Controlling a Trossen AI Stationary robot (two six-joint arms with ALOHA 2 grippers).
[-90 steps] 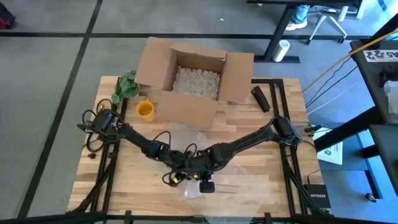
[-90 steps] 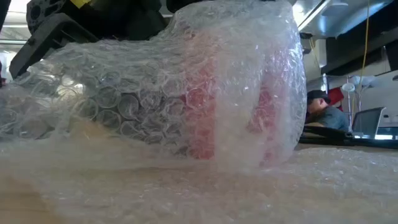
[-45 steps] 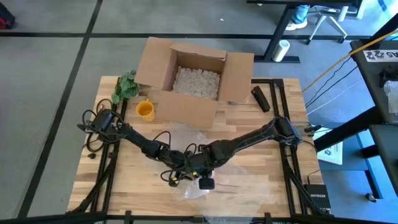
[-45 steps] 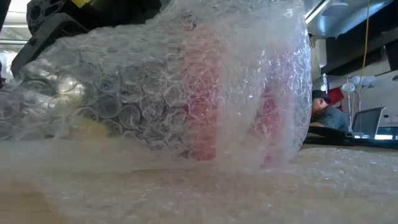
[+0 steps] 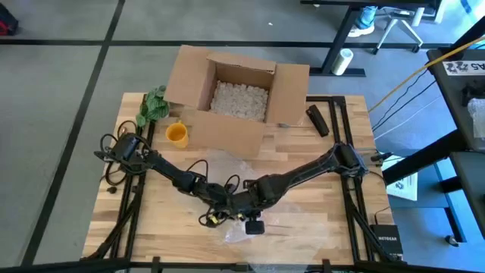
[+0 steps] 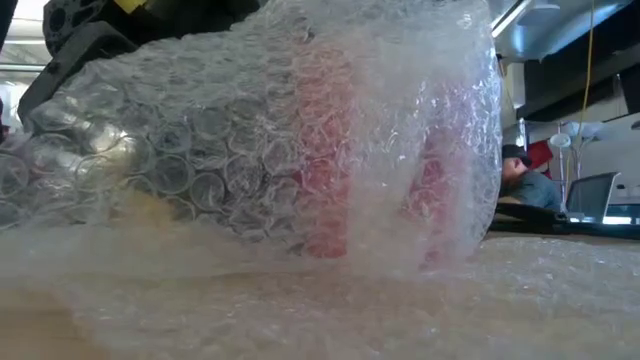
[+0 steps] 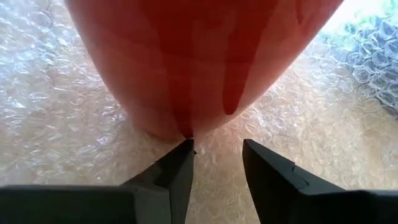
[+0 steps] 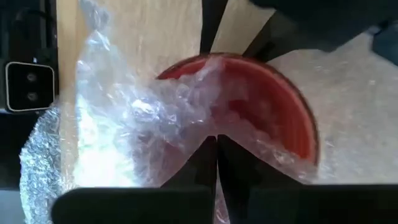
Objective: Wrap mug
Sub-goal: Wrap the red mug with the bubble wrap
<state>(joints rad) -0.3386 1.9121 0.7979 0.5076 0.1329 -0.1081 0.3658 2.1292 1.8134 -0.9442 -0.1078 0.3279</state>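
**Spotter:** What does the overhead give you?

**Me:** From above I see both arms reaching in to meet low at the table's [image 5: 151, 220] near-centre, left gripper [image 5: 214, 210] and right gripper [image 5: 241, 214] almost together over the bubble wrap [image 5: 250, 227]. The mug itself is hidden under them there. Behind sit the cardboard box [image 5: 227, 95] of packing peanuts, a yellow cup [image 5: 176, 134] and a green plant [image 5: 154, 105].

**Spotter:** So where's the mug?

**Me:** The low camera shows it: the red mug [image 6: 345, 160] bundled inside the wrap [image 6: 250, 130], resting on more wrap on the table top, with a dark piece of arm just behind at upper left. A person shows far off in the room.

**Spotter:** And the left wrist?

**Me:** Here the mug [image 7: 199, 62] fills the picture, right ahead of the left gripper [image 7: 217, 155]. Its fingers [image 7: 177, 171] stand slightly parted with nothing between them, one tip touching the mug's red wall, wrap underneath.

**Spotter:** Right side?

**Me:** The right wrist looks down into the mug's open rim [image 8: 261, 106], with wrap [image 8: 143, 118] bunched over part of it. The right gripper [image 8: 216, 146] is pinched closed on that wrap, fingers [image 8: 233, 171] pressed together at the mug's edge
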